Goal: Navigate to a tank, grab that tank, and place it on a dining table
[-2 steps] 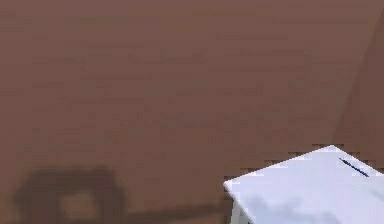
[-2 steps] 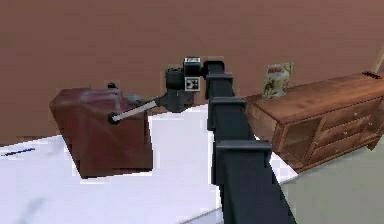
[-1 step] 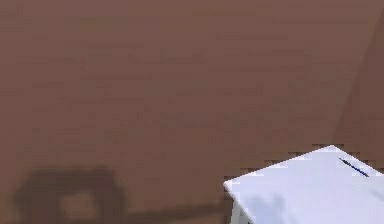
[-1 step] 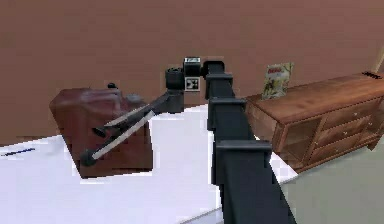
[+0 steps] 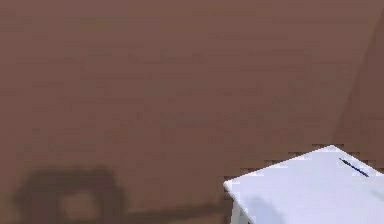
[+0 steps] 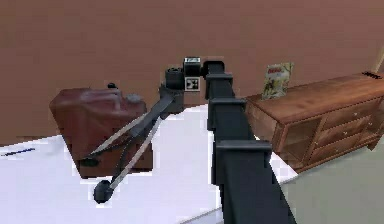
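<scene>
A plain reddish-brown wall (image 5: 150, 80) closed off the forward view, with the corner of a white table (image 5: 300, 185) at its lower right, while at the arm side view's right a wooden sideboard (image 6: 320, 115) with drawers stood against a brown wall, on pale grey floor (image 6: 350, 195).

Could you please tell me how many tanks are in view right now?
1. A reddish-brown tank stands on the white table at the arm side view's left, partly behind the fingers. Others may be hidden beyond the frame.
</scene>
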